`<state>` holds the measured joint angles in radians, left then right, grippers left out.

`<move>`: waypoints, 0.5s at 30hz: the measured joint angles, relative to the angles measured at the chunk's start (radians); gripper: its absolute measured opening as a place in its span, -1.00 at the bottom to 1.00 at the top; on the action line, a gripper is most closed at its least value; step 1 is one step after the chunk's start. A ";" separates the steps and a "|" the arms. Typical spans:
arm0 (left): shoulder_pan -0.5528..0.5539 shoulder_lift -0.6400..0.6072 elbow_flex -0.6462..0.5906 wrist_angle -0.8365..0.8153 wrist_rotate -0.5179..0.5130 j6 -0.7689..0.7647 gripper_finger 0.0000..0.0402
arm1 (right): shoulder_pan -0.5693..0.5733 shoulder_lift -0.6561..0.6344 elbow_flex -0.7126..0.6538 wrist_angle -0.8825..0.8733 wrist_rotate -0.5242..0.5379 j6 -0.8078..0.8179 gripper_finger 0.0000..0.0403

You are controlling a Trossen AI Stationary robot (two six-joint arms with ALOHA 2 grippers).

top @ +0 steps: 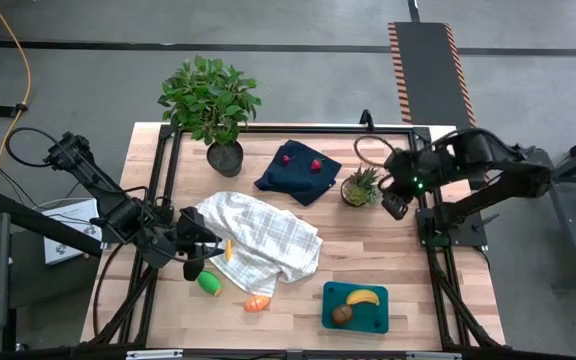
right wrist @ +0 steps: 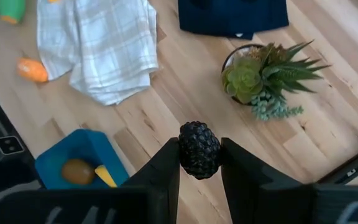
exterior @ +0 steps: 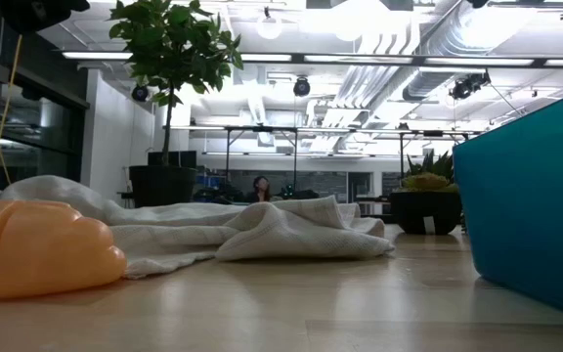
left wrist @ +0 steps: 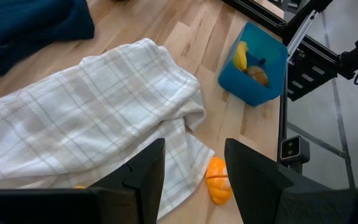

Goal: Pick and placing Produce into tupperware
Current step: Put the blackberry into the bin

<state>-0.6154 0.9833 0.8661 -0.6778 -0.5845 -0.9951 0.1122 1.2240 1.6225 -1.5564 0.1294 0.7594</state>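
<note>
Overhead, right end effector (right wrist: 199, 163) clamped on bumpy dark berry (right wrist: 199, 149), left end effector (left wrist: 194, 165) apart, empty, above checked cloth (left wrist: 86, 118).

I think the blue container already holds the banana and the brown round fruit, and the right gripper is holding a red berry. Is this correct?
Not quite. The blue container does hold the banana and the brown round fruit, but the right gripper is holding a bumpy black berry, not a red one. The right wrist view shows it between the fingers.
</note>
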 joint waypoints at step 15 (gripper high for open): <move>0.000 0.000 0.000 0.000 0.035 0.002 -0.22 | 0.199 -0.002 -0.297 0.210 -0.051 0.213 -0.63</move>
<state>-0.6155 0.9833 0.8661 -0.6773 -0.5495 -0.9928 0.3110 1.2217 1.3251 -1.3467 0.0779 0.9727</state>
